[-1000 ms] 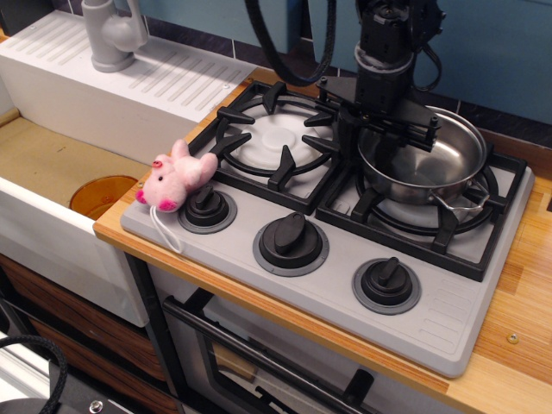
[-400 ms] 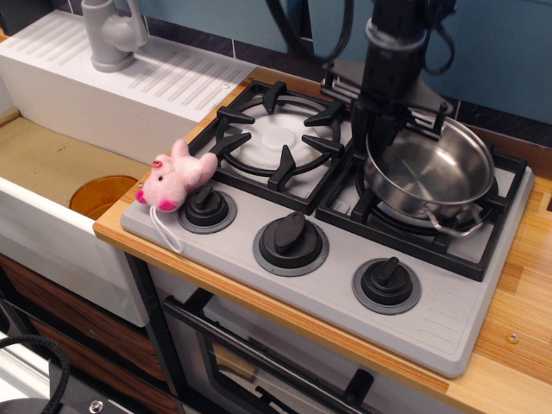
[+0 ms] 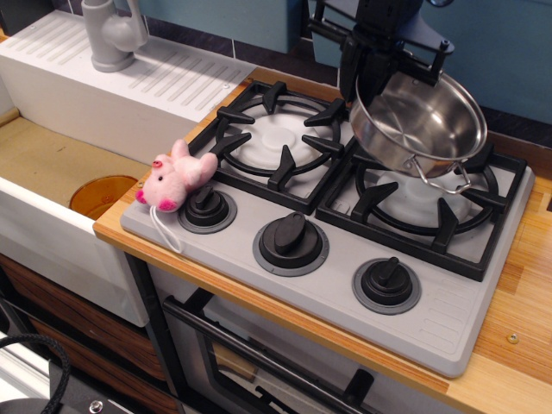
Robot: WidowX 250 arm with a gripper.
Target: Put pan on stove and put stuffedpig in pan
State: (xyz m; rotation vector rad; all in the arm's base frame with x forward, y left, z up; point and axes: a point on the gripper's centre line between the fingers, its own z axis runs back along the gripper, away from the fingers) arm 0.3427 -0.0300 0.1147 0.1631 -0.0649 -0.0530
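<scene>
At upper right, your gripper [image 3: 373,62] clamps the far rim of the pan [image 3: 420,122], tilted above the stove [image 3: 328,285] after being lifted off the burner; the stuffedpig [image 3: 175,178] waits at centre-left.

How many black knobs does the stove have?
3, in a row along the stove's front edge: left knob beside the stuffed pig, middle knob, right knob. None seem hidden.

You are looking at a blue wall [image 3: 509,43] running behind a wooden countertop [image 3: 517,328]. A white sink [image 3: 52,172] with a grey faucet [image 3: 112,34] is sitting far from the fingers, and an oven door [image 3: 259,362] is showing below.
</scene>
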